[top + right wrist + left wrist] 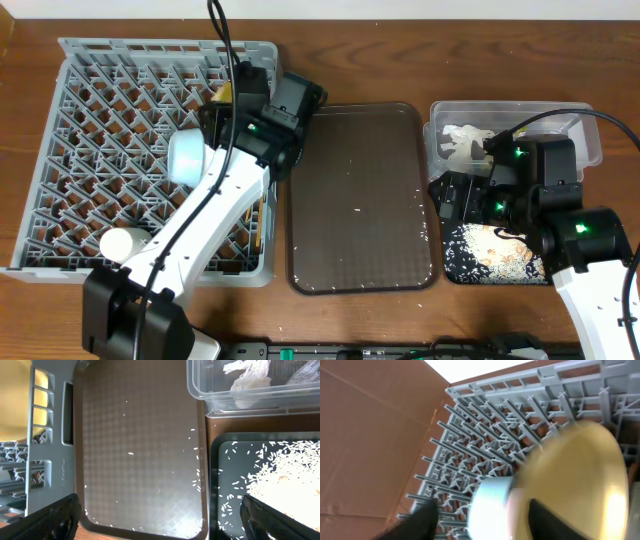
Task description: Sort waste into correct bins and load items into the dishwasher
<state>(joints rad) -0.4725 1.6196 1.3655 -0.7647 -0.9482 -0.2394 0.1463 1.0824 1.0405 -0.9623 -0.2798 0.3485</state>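
The yellow plate (575,480) was in the grey rack (485,425), at its right side towards the far corner. It looked to be up on its edge among the pegs with its broad face turned to my left wrist camera, though the blur kept me from being sure of the lean. The left end effector (484,510) sat right against it, fingers about half open, one finger dark across the plate's lower rim. I could not tell whether that finger touched the plate. The light-blue bowl (187,157) lay in the rack just beside the plate.

I judged the left arm far the nearer. The plate lay to the right of its fingers, its rim running roughly along the rack's right wall, so any further seating would be that arm's job. The right end effector (160,500) hung wide and empty by the right edge of the brown tray (360,200), well apart from the plate, with the black tray (227,460) of rice (285,485) beside it.
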